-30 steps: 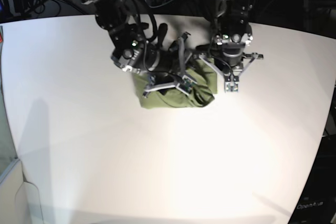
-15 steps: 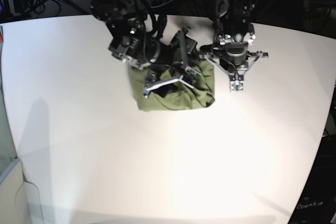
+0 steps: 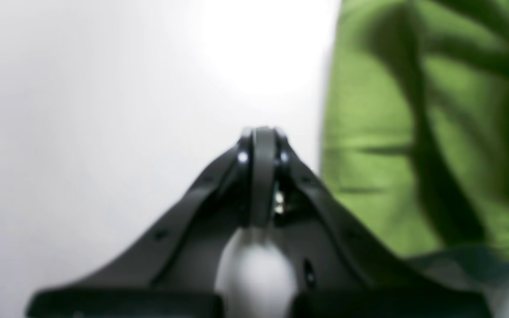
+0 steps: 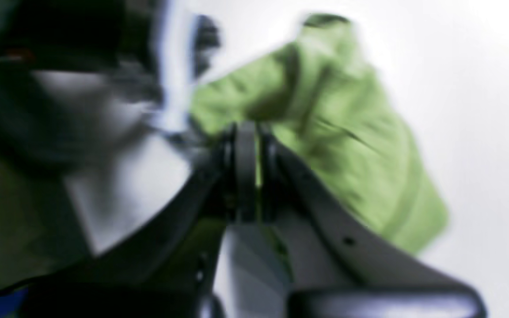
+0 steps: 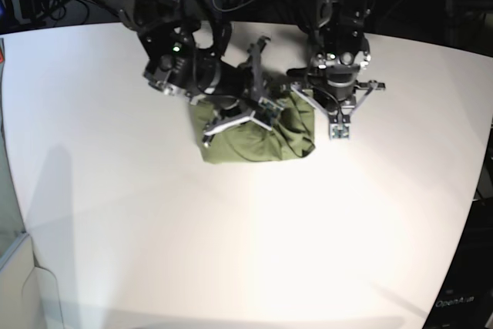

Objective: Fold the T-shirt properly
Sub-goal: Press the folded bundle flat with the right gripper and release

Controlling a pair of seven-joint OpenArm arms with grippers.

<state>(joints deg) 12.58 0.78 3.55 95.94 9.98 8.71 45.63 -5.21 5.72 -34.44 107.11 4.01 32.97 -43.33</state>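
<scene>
Shirt [image 5: 258, 138] is bunched into a compact folded wad at 12 o'clock on the white worktop [image 5: 231, 252], long axis 9-to-3. Right claw [image 5: 266, 110] sits over its top, jaws together, looks empty. Left claw [image 5: 340, 129] is pinched together too, just off the 3 o'clock edge. Nothing else in the way.

Strong overhead light washes out the middle of the white surface [image 5: 254, 213] in the base view, and its corners fall dark; a soft shadow lies at the lower left. The surface edges bow from lens distortion. Both wrist views are blurred, the right one smeared by motion, with glare blown white behind.
</scene>
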